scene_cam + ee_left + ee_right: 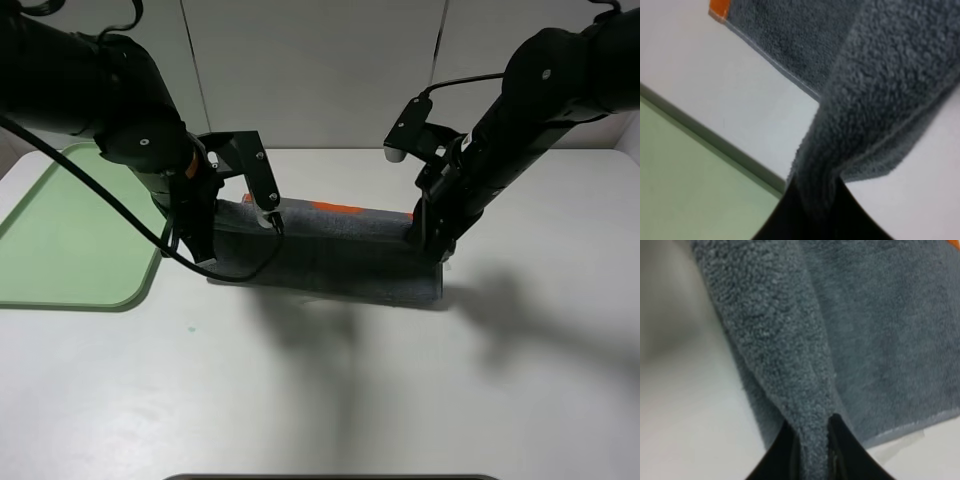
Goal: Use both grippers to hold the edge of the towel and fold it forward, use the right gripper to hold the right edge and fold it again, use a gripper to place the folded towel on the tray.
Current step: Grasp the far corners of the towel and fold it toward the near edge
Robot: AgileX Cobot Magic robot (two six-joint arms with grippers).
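Left hand [812, 202] and right hand [812, 442] each clamp the towel [330, 262], clear in wrist views, unclear from above.

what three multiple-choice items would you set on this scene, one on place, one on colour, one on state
1. Where is the tray relative to the towel?
A. under it
B. beside it, on the left arm's side
C. beside it, on the right arm's side

2. What colour is the towel's stripe?
A. orange
B. blue
C. white

3. What are the left fingers and right fingers doing?
A. both pairs open, clear of the towel
B. only the right pair pinches it
C. both pairs shut on the towel's edge

Answers:
1 B, the green tray lies apart from the towel, by the left arm.
2 A, an orange strip shows along the towel's far edge.
3 C, each wrist view shows cloth pinched between dark fingers.
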